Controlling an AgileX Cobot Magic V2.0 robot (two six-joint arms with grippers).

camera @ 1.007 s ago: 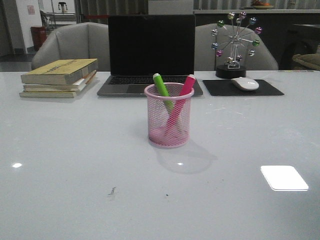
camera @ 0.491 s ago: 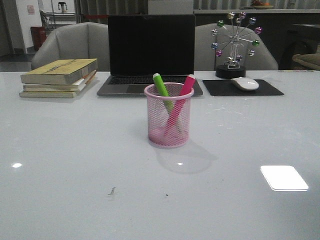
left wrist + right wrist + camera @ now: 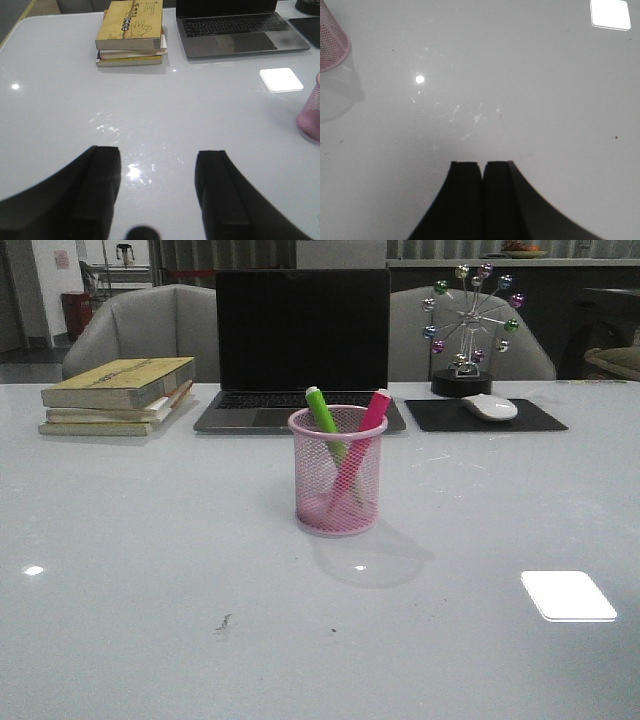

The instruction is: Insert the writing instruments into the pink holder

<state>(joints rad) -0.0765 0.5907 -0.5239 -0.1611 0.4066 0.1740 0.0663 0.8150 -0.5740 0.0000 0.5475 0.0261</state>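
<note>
The pink holder (image 3: 338, 472) stands upright mid-table in the front view. Two writing instruments lean inside it: a green marker (image 3: 322, 411) tilted left and a magenta marker (image 3: 373, 412) tilted right, tops above the rim. No arm shows in the front view. In the left wrist view my left gripper (image 3: 158, 156) is open over bare table, with the pink holder (image 3: 310, 115) at the frame's edge, well away. In the right wrist view my right gripper (image 3: 483, 165) is shut with nothing in it, and the pink holder (image 3: 332, 44) sits far off in a corner.
A dark laptop (image 3: 301, 350) stands behind the holder. A stack of books (image 3: 118, 395) lies at the back left. At the back right are a white mouse (image 3: 490, 407) on a black pad (image 3: 484, 416) and a ball ornament (image 3: 468, 328). Chairs stand beyond the table.
</note>
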